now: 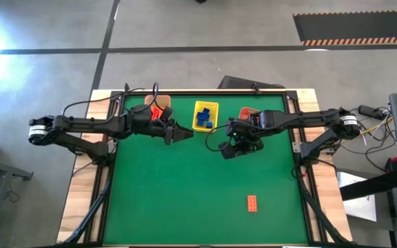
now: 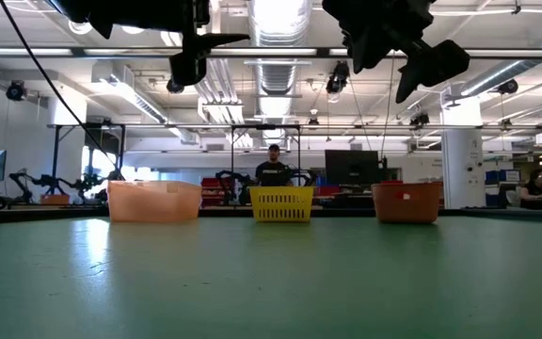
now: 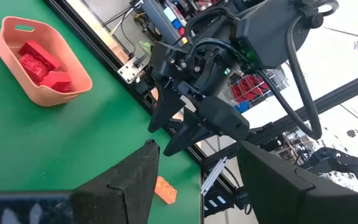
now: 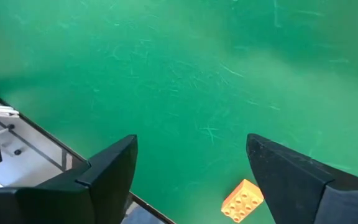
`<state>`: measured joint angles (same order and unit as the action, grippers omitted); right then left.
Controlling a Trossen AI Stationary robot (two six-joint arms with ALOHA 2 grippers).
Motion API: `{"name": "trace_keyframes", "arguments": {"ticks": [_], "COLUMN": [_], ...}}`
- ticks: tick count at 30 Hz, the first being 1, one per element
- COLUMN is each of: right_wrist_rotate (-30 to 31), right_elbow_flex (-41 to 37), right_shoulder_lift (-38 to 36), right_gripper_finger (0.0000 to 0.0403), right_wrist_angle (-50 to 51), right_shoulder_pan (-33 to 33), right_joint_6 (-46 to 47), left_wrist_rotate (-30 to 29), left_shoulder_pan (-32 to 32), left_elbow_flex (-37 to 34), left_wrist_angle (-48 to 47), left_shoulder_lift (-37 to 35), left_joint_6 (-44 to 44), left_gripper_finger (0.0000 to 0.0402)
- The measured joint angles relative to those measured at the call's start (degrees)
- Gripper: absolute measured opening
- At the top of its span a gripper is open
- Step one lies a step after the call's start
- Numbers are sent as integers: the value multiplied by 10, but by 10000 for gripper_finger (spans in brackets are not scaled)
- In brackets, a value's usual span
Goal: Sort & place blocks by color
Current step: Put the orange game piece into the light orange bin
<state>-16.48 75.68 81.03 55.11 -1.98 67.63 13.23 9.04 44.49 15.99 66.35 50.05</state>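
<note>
Evidently, the lone orange brick (image 1: 252, 202), well apart from the yellow basket (image 1: 206, 108), was judged light, rigid, best pinched across its flat sides by the spread, empty right gripper (image 1: 231, 152), the left gripper (image 1: 182, 134) likewise spread.

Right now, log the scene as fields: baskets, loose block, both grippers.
table: green mat
left basket: orange blocks inside
middle basket: yellow, blue blocks inside
right basket: partly under the right arm, contents hidden
loose block: orange, alone on the mat near the front edge
left gripper: open, empty, above the mat
right gripper: open, empty, above the mat
</note>
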Motion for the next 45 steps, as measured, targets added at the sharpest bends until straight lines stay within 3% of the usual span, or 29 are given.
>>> {"name": "trace_keyframes", "arguments": {"ticks": [10,16,24,35,39,45], "right_wrist_rotate": [2,0,-24,-30,-24,-14], "right_elbow_flex": [-2,-26,-121,-276,-314,-319], "right_shoulder_lift": [0,0,0,1,1,1], "right_gripper_finger": [293,295,295,295,295,286], "right_wrist_angle": [-1,1,-10,-216,-280,-288], "right_shoulder_pan": [12,89,199,319,335,340], "right_joint_6": [21,94,251,468,500,505], "left_wrist_rotate": [0,0,0,0,0,0], "left_shoulder_pan": [1,6,17,34,40,45], "left_elbow_flex": [0,0,0,0,0,0], "left_wrist_angle": [0,0,0,0,0,0], "left_shoulder_lift": [0,0,0,0,0,0], "left_joint_6": [-12,-15,-15,-44,-44,-45], "left_gripper_finger": [201,201,201,201,201,201]}}
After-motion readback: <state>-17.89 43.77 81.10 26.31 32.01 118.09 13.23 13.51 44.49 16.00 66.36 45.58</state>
